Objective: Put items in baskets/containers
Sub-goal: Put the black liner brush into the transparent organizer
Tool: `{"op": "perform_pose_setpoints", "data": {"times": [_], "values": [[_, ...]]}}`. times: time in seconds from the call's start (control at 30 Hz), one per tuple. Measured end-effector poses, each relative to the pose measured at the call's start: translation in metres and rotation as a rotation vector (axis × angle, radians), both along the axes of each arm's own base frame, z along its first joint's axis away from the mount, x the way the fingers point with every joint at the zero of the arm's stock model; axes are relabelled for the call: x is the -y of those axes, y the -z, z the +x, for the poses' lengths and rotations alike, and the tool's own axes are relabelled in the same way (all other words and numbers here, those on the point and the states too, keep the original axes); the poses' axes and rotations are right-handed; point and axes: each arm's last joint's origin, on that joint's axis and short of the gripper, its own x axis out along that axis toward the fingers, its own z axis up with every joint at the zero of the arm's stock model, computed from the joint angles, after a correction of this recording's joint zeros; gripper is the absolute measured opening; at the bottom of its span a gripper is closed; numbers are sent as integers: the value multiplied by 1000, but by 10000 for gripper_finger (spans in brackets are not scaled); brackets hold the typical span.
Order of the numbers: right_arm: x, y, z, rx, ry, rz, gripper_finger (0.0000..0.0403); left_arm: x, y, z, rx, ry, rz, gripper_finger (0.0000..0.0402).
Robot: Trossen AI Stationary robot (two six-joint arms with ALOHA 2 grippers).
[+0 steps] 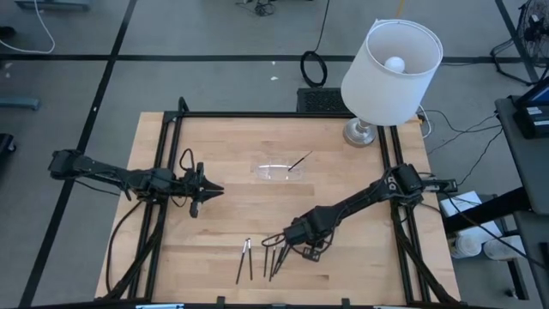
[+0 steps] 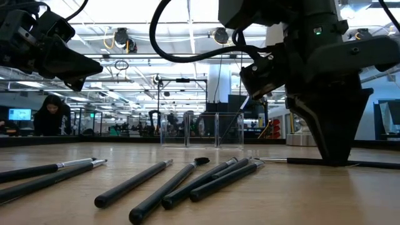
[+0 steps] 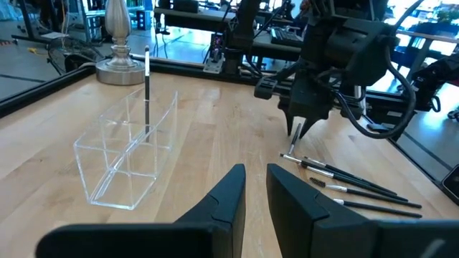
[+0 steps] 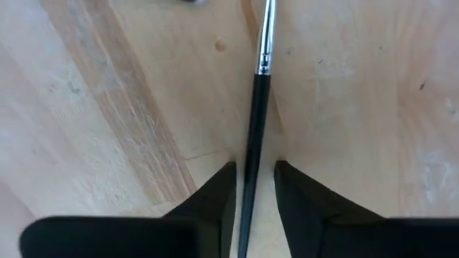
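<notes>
Several thin dark brushes with metallic tips (image 1: 273, 256) lie flat on the wood near the table's near edge, and they also show in the low view (image 2: 169, 181). My right gripper (image 1: 277, 243) points down over them, open. Its fingers stand on either side of one brush's handle (image 4: 254, 136) with a small gap on each side, and that brush lies on the table. The clear tray (image 1: 279, 170) sits mid-table. One brush (image 3: 146, 86) stands slanted in it, leaning on its wall. My left gripper (image 1: 211, 189) hovers left of the tray, narrowly open and holding nothing.
A white-shaded lamp (image 1: 390, 64) stands on its metal base (image 1: 362, 131) at the far right of the table, behind the tray. Two brushes (image 1: 245, 259) lie apart, left of the cluster. Bare wood lies between the tray and the brushes. A person sits in the room beyond (image 2: 49, 115).
</notes>
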Motion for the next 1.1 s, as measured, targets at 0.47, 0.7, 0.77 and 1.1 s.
{"op": "perform_pose_setpoints", "data": {"times": [0.47,0.7,0.77,1.1], "values": [[-9,0,-3,52,-59,-88,4,0,0,0,0,2,1,65],[-11,-31,-4,183,1,-125,1,0,0,0,3,1,0,65],[-11,-39,-3,221,5,-125,1,0,0,0,2,1,-1,65],[-10,-52,-1,290,8,-117,0,0,0,0,1,0,-12,65]]}}
